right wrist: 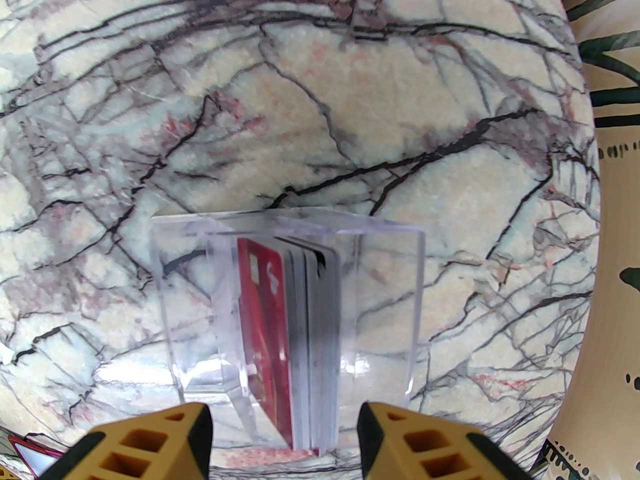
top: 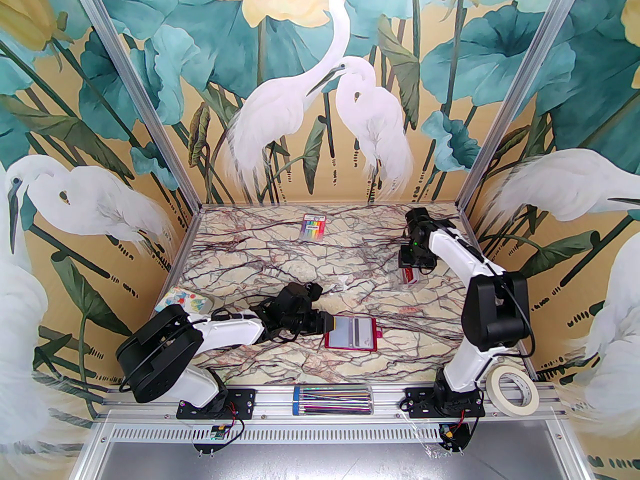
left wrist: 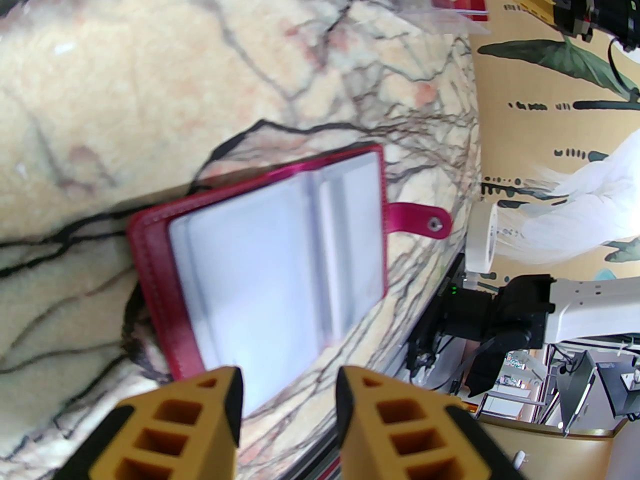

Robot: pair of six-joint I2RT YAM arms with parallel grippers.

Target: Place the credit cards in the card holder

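Standing on edge inside a clear plastic box (right wrist: 385, 293), the thin red and grey credit cards (right wrist: 300, 328) sit before the spread right gripper (right wrist: 285, 418). The dark red leather-look card holder (top: 350, 334) lies open on the marble table (top: 240, 258), well apart, before the spread left gripper (left wrist: 289, 383). The top view adds a rainbow-striped pack (top: 313, 227) far back.

The left arm (top: 225, 330) lay folded low from its base at the near edge of the worktop (top: 250, 263), its forearm stretched rightward over the near half towards the middle. The left claw (left wrist: 289, 380) sat low over the surface, its yellow fingers (left wrist: 200, 418) parted with nothing between them. The right arm (top: 465, 258) rose from the near right corner, bent at the elbow and reached towards the far right part, where the right claw (right wrist: 282, 418) pointed downward, spread wide and gripping nothing.
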